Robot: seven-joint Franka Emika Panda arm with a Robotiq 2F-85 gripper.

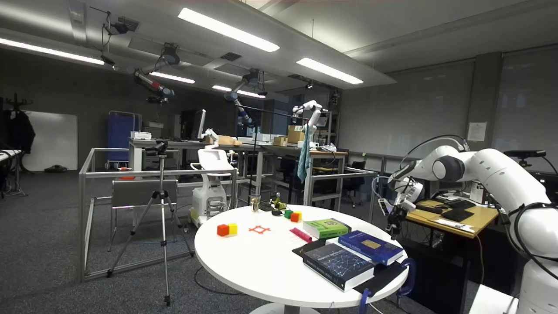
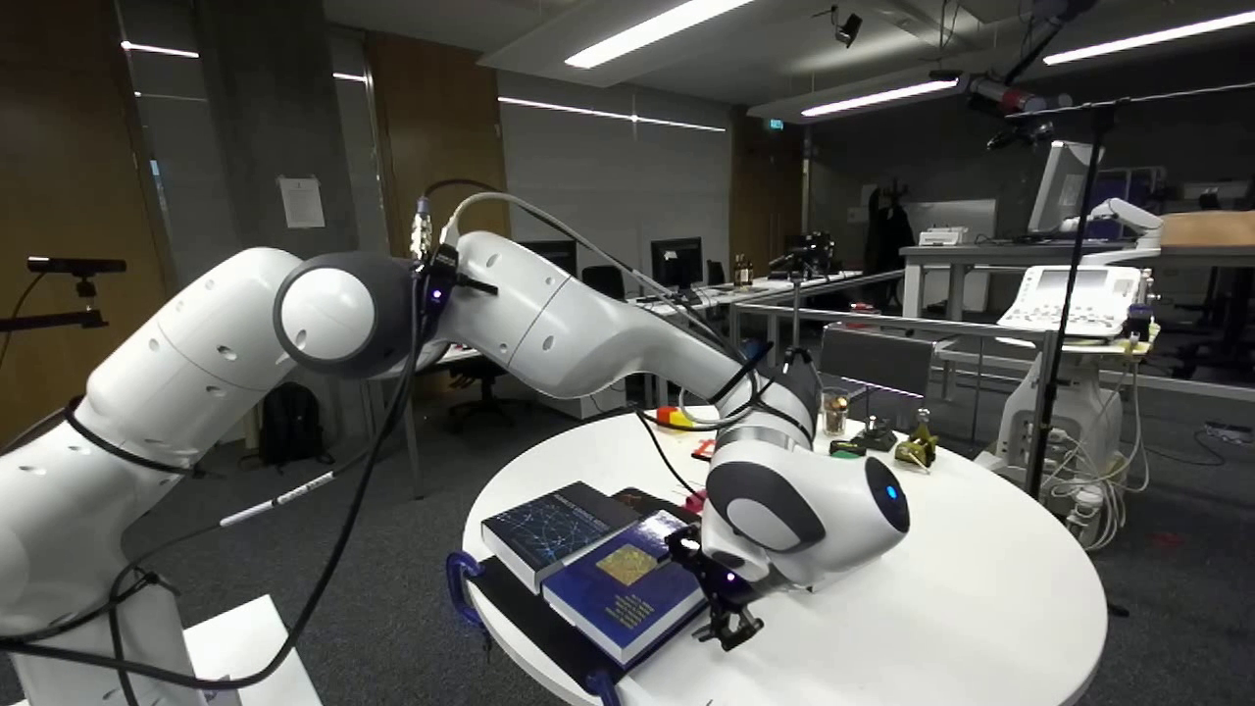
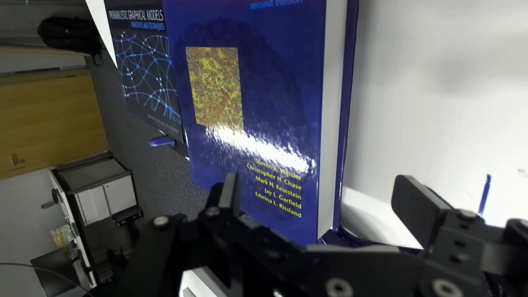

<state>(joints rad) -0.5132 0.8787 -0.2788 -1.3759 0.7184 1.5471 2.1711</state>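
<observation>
My gripper is open and empty in the wrist view point(image 3: 319, 194), its two fingers wide apart. It is nearest to a thick blue book point(image 3: 280, 103) with a gold picture and yellow author names. The gripper also shows in both exterior views point(image 1: 394, 224) point(image 2: 730, 628), beside the blue book point(image 1: 370, 246) point(image 2: 627, 588) and above the table's edge area. Neither finger touches the book. A dark book with a blue network pattern point(image 1: 338, 264) point(image 2: 559, 529) point(image 3: 146, 70) lies next to the blue one. Both lie flat on a black mat point(image 1: 383, 279).
The round white table point(image 1: 244, 270) also bears a green book point(image 1: 327, 227), a pink object point(image 1: 301, 234), red and yellow cubes point(image 1: 222, 230), more cubes point(image 1: 296, 216), an orange-red outline piece point(image 1: 259, 229) and a glass point(image 1: 255, 203). Blue clamps point(image 1: 407, 277) point(image 2: 463, 579) grip the table edge.
</observation>
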